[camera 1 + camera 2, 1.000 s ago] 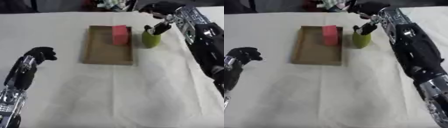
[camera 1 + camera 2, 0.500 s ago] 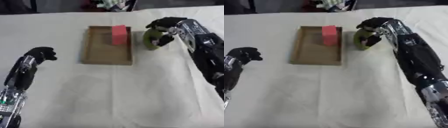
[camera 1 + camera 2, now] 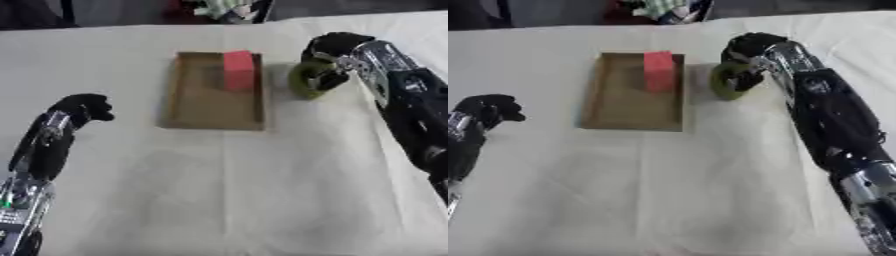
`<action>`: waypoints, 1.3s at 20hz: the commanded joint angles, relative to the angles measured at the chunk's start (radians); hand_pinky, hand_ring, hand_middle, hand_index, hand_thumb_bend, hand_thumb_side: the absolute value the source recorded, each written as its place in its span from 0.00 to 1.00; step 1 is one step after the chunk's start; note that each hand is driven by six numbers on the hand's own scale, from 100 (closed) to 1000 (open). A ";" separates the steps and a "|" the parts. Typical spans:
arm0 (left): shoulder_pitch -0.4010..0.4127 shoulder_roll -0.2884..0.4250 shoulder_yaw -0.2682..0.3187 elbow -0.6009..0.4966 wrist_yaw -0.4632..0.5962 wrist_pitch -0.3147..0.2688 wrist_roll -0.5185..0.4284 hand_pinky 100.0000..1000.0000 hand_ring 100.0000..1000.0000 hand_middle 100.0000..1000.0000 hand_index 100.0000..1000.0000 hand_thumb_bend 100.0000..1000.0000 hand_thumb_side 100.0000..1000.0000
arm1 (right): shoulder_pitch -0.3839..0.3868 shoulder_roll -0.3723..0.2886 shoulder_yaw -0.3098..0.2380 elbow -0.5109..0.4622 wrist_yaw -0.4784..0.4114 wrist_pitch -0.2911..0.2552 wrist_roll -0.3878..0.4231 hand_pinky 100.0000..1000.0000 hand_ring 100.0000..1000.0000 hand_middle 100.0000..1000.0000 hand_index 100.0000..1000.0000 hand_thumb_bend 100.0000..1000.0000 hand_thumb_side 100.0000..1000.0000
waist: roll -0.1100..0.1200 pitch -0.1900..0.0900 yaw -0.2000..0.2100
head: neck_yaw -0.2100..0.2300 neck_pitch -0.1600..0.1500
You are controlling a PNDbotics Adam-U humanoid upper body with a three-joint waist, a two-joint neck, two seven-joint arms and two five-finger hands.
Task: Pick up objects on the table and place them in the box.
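A: Where are we? The green cup point(image 3: 308, 80) sits on the bench point(image 3: 262, 190) just beside the box point(image 3: 214, 92), at about three o'clock from it, and a pink block point(image 3: 238, 70) already stands inside at the box's far end.

B: Our right robot hand point(image 3: 334, 50) comes in from four o'clock with its fingers curled round the cup's far side and rim, so we judge it is closing a grasp. The cup seems tilted, though we cannot tell whether it is off the cloth.

A: The risk, we think, is the cup rolling out of the curl or catching the box's near wall on the way over, since they are so close.

B: Our left robot hand point(image 3: 83, 107) idles at nine o'clock, fingers curled on nothing.
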 commanded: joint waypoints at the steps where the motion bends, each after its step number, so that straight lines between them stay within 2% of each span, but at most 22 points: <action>1: -0.008 0.013 0.011 -0.014 0.000 0.000 0.001 0.68 0.57 0.56 0.72 0.00 1.00 | -0.016 -0.021 -0.004 -0.033 -0.016 0.000 -0.031 0.59 0.54 0.19 0.31 0.00 0.21 | 0.000 -0.018 0.001 | 0.001 -0.011; 6: -0.008 0.013 0.011 -0.014 0.001 0.000 0.001 0.67 0.57 0.56 0.72 0.00 1.00 | -0.022 -0.028 0.006 -0.096 -0.058 -0.010 -0.069 0.58 0.51 0.16 0.27 0.00 0.18 | -0.001 -0.018 0.001 | 0.000 -0.010; 14: -0.008 0.014 0.008 -0.015 0.002 0.000 -0.001 0.67 0.57 0.56 0.72 0.00 1.00 | -0.072 -0.023 0.032 -0.215 -0.138 -0.035 -0.063 0.58 0.49 0.16 0.27 0.00 0.14 | -0.003 -0.020 0.005 | -0.006 -0.009; 20: -0.014 0.013 0.001 -0.015 0.005 0.001 -0.007 0.67 0.57 0.56 0.72 0.00 1.00 | -0.146 0.034 0.054 -0.277 -0.173 -0.048 -0.039 0.59 0.49 0.16 0.27 0.00 0.14 | -0.005 -0.022 0.018 | -0.021 -0.013; 26: -0.021 0.009 -0.007 -0.015 0.007 0.001 -0.016 0.67 0.57 0.56 0.72 0.00 1.00 | -0.186 0.125 0.063 -0.247 -0.152 -0.056 -0.020 0.59 0.50 0.17 0.27 0.00 0.14 | -0.004 -0.018 0.041 | -0.041 -0.017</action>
